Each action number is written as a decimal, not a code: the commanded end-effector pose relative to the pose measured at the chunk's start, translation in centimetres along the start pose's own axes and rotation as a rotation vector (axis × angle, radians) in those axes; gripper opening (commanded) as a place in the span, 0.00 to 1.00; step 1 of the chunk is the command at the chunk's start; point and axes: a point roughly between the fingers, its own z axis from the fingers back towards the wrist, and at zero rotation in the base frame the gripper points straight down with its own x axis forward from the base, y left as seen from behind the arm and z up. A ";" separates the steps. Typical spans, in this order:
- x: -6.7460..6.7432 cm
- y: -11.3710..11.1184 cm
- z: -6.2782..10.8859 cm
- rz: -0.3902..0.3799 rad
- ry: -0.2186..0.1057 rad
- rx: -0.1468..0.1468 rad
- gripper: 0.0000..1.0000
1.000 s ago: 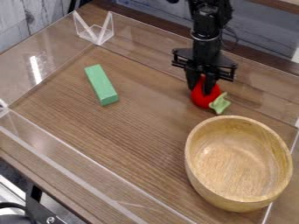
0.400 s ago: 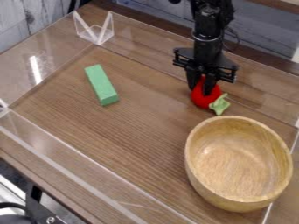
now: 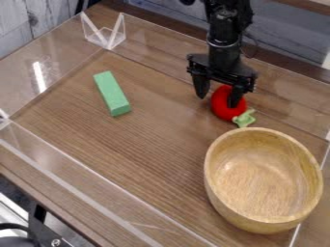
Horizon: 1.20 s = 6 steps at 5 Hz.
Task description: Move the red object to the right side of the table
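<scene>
Gripper (image 3: pixel 217 89) wide open, I am hovering over the red object (image 3: pixel 229 100), my fingers standing around it. It is resting on the bench (image 3: pixel 154 145) just behind the wooden bowl (image 3: pixel 263 181); the green block (image 3: pixel 112 94) is lying well apart from that bowl.

brown wood-grain tabletop (image 3: pixel 123 150) | on it: green block (image 3: pixel 112 94); red toy (image 3: pixel 229 101); round wooden bowl (image 3: pixel 263 181)

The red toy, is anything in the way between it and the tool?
No, nothing I can see. The tool is open right over the red toy, with its fingers around it.
</scene>
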 end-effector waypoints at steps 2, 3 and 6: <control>-0.4 1.4 1.5 -0.080 0.008 0.043 1.00; 0.0 2.5 2.4 -0.114 0.013 0.053 1.00; -0.3 3.5 2.7 -0.186 0.011 0.056 1.00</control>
